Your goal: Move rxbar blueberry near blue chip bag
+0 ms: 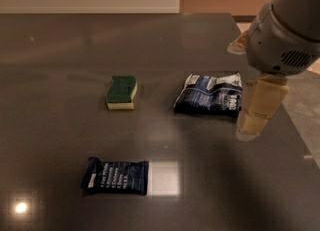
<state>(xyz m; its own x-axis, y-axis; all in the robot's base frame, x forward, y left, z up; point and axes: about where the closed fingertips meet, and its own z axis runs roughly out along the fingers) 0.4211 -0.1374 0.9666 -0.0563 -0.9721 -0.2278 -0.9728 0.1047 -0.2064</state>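
Dark glossy table (60, 45) filled most of the frame. The rxbar blueberry (115, 176) lay flat in the lower left, long side across the frame, white mark at its left end, with a pale square glare patch (163, 178) on the tabletop touching its right edge.

The blue chip bag (210, 95) lay right of centre, crumpled, white patches along its top edge. A green sponge with a yellow underside (121, 92) sat left of the bag, well apart from it and above the bar.

The gripper (252, 120) hung at the right side of the frame beneath the grey arm housing (282, 40), just beside the right end of the chip bag. It was fully open. It held nothing visible.

The bar lay well apart from the gripper, down and to the left of it, untouched, and clear of the bag too.
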